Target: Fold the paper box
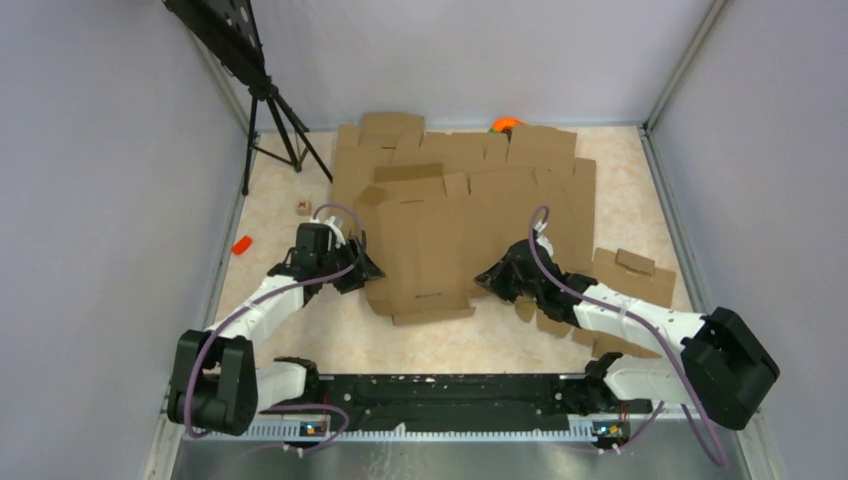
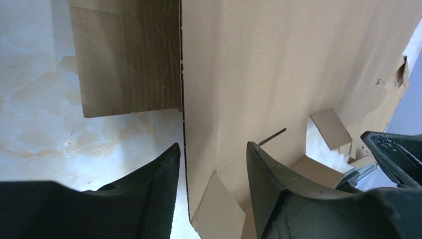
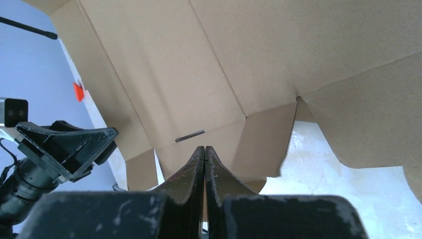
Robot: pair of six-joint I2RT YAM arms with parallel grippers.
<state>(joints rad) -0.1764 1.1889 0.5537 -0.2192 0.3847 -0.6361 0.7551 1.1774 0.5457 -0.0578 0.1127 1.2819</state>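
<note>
The paper box [image 1: 430, 240] is a brown creased cardboard piece, partly raised off the table between my two grippers. My left gripper [image 1: 362, 268] is at its left edge. In the left wrist view the gripper [image 2: 211, 147] is open, and the box's [image 2: 278, 74] edge and a small corner flap stand between the fingers. My right gripper [image 1: 482, 278] is at the box's near right side. In the right wrist view it [image 3: 204, 148] is shut, with the tips of the fingers in front of the box's [image 3: 199, 74] cardboard.
A pile of flat cardboard blanks [image 1: 540, 170] lies behind and under the box. Cardboard scraps [image 1: 630, 270] lie at the right. An orange object [image 1: 505, 124] is at the back, a tripod [image 1: 275, 120] at the back left, and a small red piece [image 1: 241, 244] at the left. Grey walls enclose the table.
</note>
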